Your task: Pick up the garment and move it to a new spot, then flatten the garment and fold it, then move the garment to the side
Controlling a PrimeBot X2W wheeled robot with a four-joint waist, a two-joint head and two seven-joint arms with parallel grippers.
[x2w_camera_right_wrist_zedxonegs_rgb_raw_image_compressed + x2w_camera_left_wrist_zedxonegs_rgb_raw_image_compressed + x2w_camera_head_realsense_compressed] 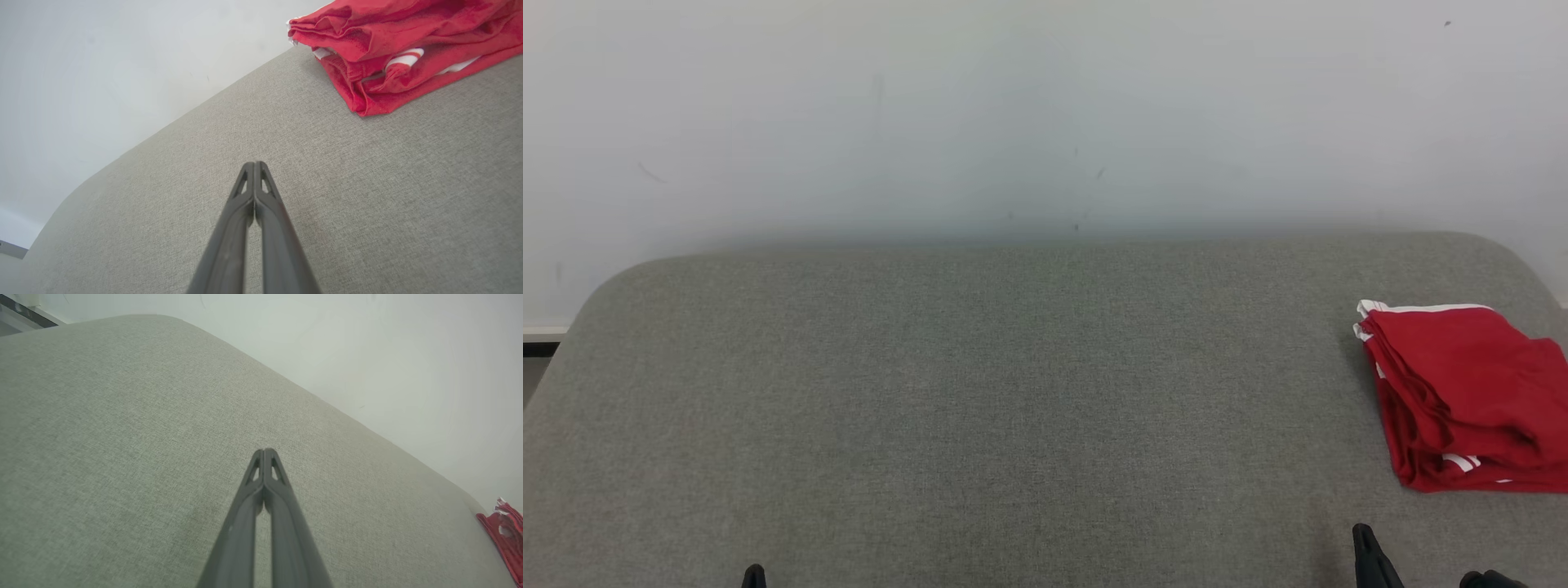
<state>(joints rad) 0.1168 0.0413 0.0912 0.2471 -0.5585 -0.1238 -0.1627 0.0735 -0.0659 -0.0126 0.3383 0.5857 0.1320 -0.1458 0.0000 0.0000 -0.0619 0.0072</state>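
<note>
Fingers on my left gripper and right gripper are pressing together, empty; folded red garment is lying on grey cushion.

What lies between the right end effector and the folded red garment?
Only bare grey fabric surface; right wrist view shows it between the right end effector and folded red garment.
</note>
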